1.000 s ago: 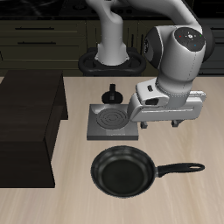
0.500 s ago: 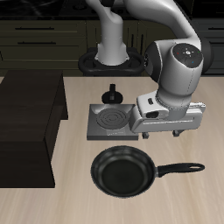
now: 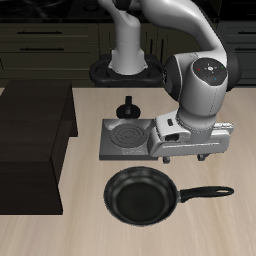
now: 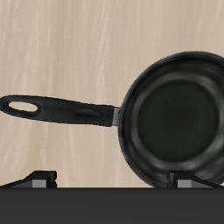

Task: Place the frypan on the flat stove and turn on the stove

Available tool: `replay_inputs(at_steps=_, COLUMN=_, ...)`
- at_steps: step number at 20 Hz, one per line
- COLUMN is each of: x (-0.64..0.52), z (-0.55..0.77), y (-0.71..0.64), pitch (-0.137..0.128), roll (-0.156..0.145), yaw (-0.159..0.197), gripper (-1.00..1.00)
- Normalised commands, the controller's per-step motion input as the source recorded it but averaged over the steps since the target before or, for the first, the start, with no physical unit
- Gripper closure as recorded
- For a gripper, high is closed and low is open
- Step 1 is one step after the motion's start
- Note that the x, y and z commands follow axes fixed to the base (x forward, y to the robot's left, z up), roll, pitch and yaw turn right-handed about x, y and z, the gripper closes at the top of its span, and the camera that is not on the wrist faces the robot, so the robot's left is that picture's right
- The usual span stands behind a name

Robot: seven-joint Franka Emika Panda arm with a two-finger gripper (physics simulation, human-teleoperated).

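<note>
Cabinet block (image 3: 35,135), dark brown, fills the table's edge. Next over, the flat stove (image 3: 127,138) lies on the pale wood table (image 3: 215,230), its ringed burner bare and its black knob (image 3: 128,105) on the far side. The frypan (image 3: 141,195) sits nearer the front edge, close to the stove but apart from it, handle (image 3: 204,193) pointing away from the cabinet. The gripper (image 3: 205,156) hangs above the handle, clear of the pan; its fingertips (image 4: 42,179) stand wide apart, grasping nothing.
</note>
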Motion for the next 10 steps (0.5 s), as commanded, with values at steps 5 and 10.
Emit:
replay_inputs(at_steps=5, x=0.04, z=-0.29, y=-0.12, pitch=0.037, roll=-0.018, yaw=0.000, gripper=-1.00)
replay_inputs(at_steps=10, x=-0.06, z=-0.16, y=-0.04, pitch=0.013, roll=-0.001, yaw=-0.015, gripper=-1.00)
